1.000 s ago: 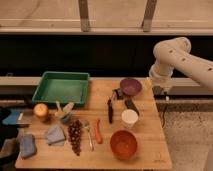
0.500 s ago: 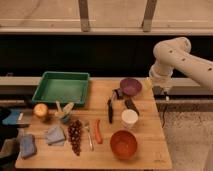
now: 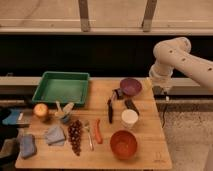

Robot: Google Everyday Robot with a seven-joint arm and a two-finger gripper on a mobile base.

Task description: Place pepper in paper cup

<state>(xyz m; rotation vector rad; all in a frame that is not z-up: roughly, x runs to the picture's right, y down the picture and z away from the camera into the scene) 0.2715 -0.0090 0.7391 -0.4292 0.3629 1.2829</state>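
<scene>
near the front edge of the worktop (image 3: 150, 159), an orange bowl (image 3: 123, 144) sits right of centre. a blue sponge (image 3: 27, 146) lies at the front left corner, with a blue-grey cloth (image 3: 55, 135) just behind and right of it.

the pepper (image 3: 98, 131) lies flat in the front middle. its long axis runs front to back, with the far end leaning slightly left. which end has the stem cannot be told. a spoon (image 3: 89, 135) lies just to its left, roughly parallel, and a bunch of grapes (image 3: 75, 136) lies left of the spoon. the orange bowl is just to the pepper's right.

the paper cup (image 3: 129, 119) stands upright, behind the orange bowl and to the right of the pepper's far end. bare wood lies between pepper and cup.

behind the pepper lies a black tool (image 3: 110, 110), also running front to back. a dark object (image 3: 132, 106) lies just behind the cup. to the left are a small holder (image 3: 64, 114) and an orange fruit (image 3: 41, 110).

farther back are a green tray (image 3: 62, 87) on the left and a purple bowl (image 3: 130, 86) on the right.

the end effector (image 3: 165, 94) hangs pointing down off the worktop's far right corner, right of the purple bowl and well apart from the pepper. it is not possible to tell whether it is open or closed. nothing shows in its grasp.
</scene>
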